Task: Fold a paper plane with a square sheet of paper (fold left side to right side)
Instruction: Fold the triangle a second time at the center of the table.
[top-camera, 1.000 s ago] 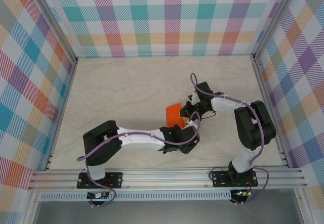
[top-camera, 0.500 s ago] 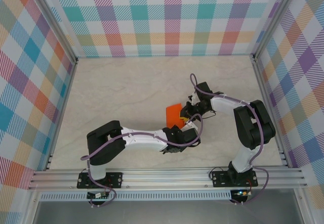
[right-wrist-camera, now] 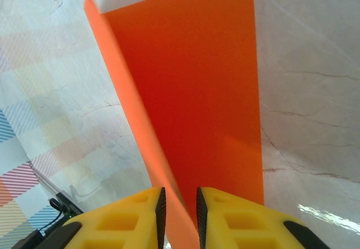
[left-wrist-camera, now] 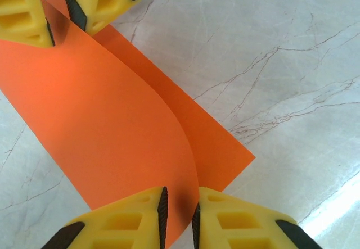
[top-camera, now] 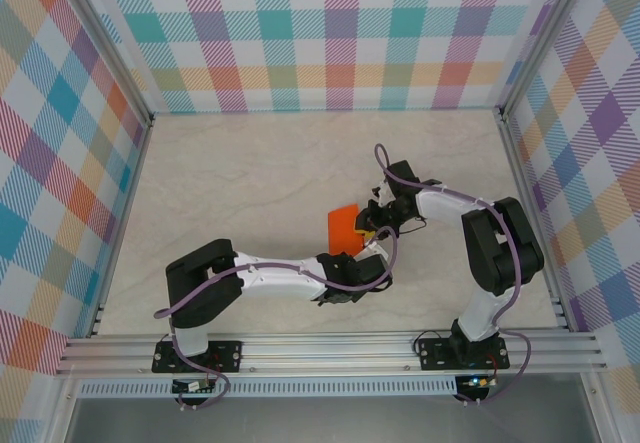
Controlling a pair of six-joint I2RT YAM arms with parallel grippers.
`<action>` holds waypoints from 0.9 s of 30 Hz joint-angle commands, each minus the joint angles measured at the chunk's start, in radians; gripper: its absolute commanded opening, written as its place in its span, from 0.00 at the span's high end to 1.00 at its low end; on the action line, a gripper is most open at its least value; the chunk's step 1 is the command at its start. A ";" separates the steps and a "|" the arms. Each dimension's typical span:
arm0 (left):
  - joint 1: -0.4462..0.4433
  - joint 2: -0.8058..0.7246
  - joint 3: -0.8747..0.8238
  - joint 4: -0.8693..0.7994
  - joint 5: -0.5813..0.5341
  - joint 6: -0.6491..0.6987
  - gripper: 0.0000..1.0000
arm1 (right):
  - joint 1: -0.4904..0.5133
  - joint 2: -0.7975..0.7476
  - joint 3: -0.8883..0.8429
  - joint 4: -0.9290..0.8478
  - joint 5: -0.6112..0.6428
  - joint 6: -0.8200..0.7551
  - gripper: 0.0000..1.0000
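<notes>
Left wrist view: left tool (left-wrist-camera: 179,218) almost closed, yellow fingers closing around the near edge of the orange square sheet of paper (left-wrist-camera: 112,125).
Right wrist view: right tool (right-wrist-camera: 179,204) slightly open, narrow gap, on the sheet's opposite end.
Sheet: folded over, top layer bowed upward, lower layer flat on the pale marbled surface (left-wrist-camera: 281,63).
Top external view: sheet lies between both tools.
</notes>
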 commanded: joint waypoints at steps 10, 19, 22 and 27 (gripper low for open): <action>0.004 -0.090 -0.049 0.031 0.069 -0.054 0.85 | -0.114 -0.269 -0.018 -0.028 0.000 -0.028 0.53; 0.075 -0.153 -0.115 0.111 0.213 -0.111 0.93 | -0.144 -0.406 -0.177 -0.078 0.030 -0.068 0.78; 0.104 -0.172 -0.145 0.149 0.257 -0.135 0.96 | -0.143 -0.421 -0.253 -0.036 0.005 -0.054 0.86; 0.148 -0.213 -0.201 0.202 0.321 -0.165 0.98 | -0.137 -0.429 -0.343 0.027 -0.037 -0.032 0.91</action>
